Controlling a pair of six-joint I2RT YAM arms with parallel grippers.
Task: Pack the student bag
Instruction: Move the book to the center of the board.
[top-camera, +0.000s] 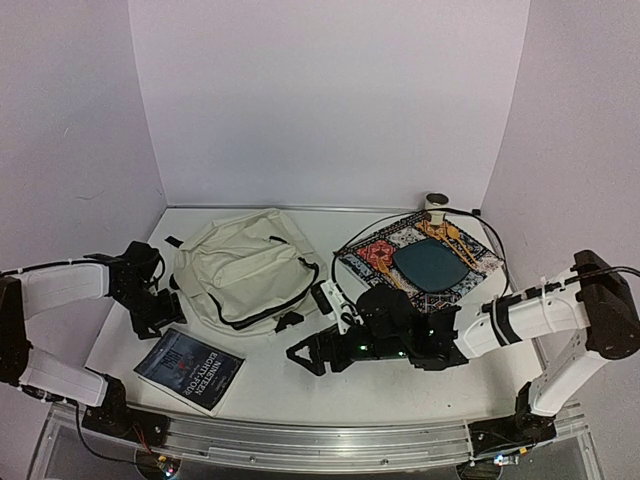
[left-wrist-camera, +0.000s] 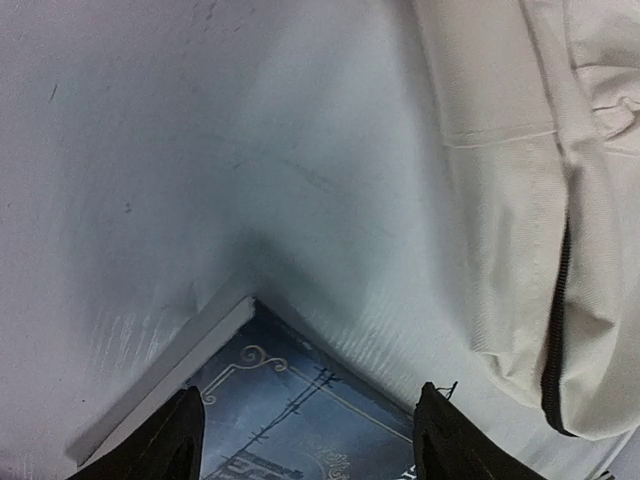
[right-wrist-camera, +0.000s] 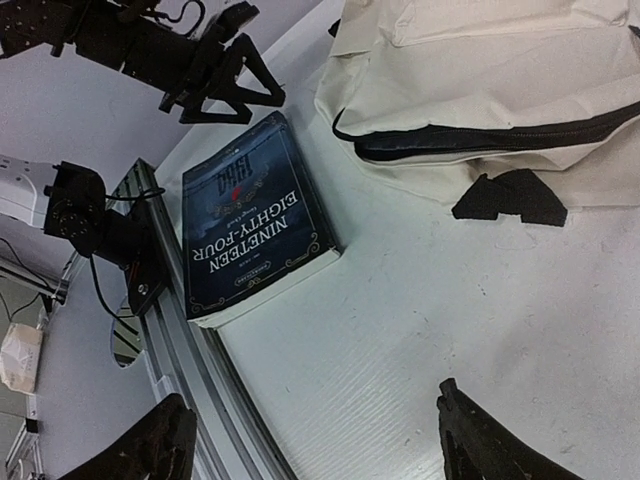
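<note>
Left gripper (left-wrist-camera: 308, 396) above book (top-camera: 190, 368); student bag (top-camera: 240, 270) perhaps unzipped

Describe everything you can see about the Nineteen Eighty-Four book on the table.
The book looks like a paperback: dark blue cover, white title lettering, a thin pale ornamental border, a small red mark near one end, and white page edges. It is closed and lies flat, cover up, skewed at the near-left corner of the table. It sits beside the student bag with a narrow gap between them. The left end effector hovers open over its far corner; whether it touches is unclear.
</note>
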